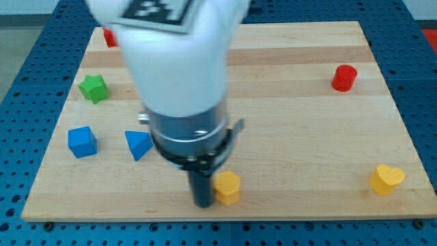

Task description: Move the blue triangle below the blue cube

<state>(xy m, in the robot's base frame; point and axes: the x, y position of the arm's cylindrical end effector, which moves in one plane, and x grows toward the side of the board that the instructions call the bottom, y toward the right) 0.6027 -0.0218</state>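
A: Where's the blue triangle (138, 145)?
B: Up-left of my tip (204, 203), just right of the blue cube (82, 142).
A: Handling?
B: Probably light, rigid, slippery on the bench (307, 137). No gripper to open; push its flat side.
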